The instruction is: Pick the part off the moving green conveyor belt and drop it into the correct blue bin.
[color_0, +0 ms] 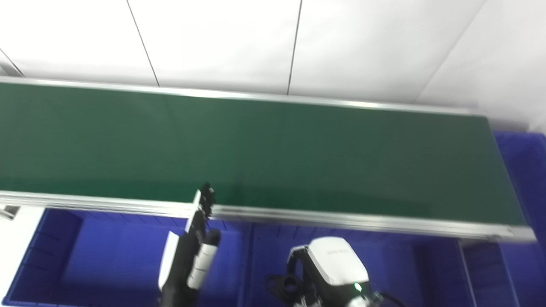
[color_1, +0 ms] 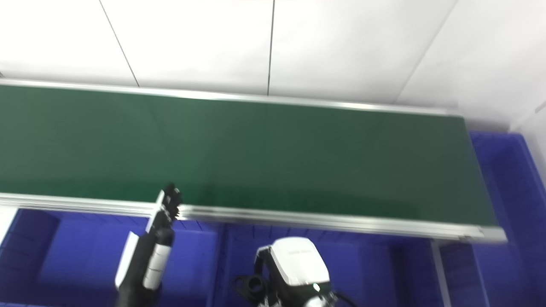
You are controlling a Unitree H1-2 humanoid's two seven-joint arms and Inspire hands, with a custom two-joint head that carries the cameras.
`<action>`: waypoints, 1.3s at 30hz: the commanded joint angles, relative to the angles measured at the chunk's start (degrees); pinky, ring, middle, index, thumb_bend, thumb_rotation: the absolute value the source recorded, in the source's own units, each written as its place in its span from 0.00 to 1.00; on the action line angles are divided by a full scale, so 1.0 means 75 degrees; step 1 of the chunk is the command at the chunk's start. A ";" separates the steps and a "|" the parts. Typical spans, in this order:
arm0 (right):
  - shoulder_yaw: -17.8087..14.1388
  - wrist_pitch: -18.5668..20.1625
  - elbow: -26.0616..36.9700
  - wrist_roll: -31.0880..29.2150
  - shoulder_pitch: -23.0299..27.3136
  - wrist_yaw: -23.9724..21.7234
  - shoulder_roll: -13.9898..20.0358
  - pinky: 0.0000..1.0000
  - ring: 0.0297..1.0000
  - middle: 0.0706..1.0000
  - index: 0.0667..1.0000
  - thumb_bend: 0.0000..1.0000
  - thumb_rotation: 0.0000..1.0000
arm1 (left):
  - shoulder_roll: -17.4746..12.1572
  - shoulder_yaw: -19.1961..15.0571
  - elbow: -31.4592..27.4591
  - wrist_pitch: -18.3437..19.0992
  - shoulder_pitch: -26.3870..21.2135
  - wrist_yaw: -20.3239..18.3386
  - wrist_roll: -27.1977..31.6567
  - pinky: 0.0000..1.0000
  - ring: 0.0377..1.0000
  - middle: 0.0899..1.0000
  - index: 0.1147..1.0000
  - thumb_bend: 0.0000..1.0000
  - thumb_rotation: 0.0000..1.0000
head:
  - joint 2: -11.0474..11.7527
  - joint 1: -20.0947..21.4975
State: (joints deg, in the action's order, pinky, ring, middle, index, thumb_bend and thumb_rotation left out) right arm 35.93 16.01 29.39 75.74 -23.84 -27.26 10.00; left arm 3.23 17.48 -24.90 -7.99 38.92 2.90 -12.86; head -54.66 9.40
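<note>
The green conveyor belt (color_0: 273, 153) runs across the view, and I see no part on it. My left hand (color_0: 194, 243) is edge-on with its fingers straight. The fingertips (color_0: 207, 196) reach the belt's near metal rail (color_0: 341, 219), and the hand holds nothing. My right hand (color_0: 328, 266) is low at the bottom edge, above a blue bin (color_0: 264, 251), showing its white back with the fingers curled down. A dark ring-shaped piece (color_0: 286, 285) sits at its fingers. I cannot tell whether it is a held part or part of the hand.
Another blue bin (color_0: 106, 256) lies under the left hand, in front of the belt. A further blue bin (color_0: 524, 170) stands past the belt's right end. A white panelled wall (color_0: 273, 42) rises behind the belt.
</note>
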 commanded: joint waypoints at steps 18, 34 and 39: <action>0.0371 -0.0636 -0.1473 0.0065 0.0252 0.1691 0.0005 0.08 0.10 0.17 0.45 0.52 0.13 | 0.0049 0.0024 -0.0325 0.0177 0.0057 -0.0012 0.0035 0.99 0.98 0.99 1.00 0.66 1.00 | 0.0119 -0.0121; 0.0410 -0.0550 -0.1084 0.0556 0.0192 0.0846 0.0097 0.71 0.84 0.94 0.92 1.00 0.84 | -0.0004 -0.0011 -0.0199 0.0078 0.0049 -0.0013 0.0021 0.98 0.97 0.98 1.00 0.63 1.00 | 0.0244 -0.0178; -0.0125 -0.0128 -0.0140 -0.0899 -0.0123 0.0177 -0.0178 0.60 0.81 0.91 0.92 1.00 0.89 | -0.0002 0.0003 -0.0225 0.0064 0.0082 -0.0024 0.0105 0.99 0.98 0.99 1.00 0.63 1.00 | 0.0217 -0.0180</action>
State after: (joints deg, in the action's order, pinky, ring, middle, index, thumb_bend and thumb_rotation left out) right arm 35.64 14.13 24.26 72.60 -23.84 -24.38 10.84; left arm 3.12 17.40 -25.31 -6.17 38.90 2.79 -12.83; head -53.09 8.09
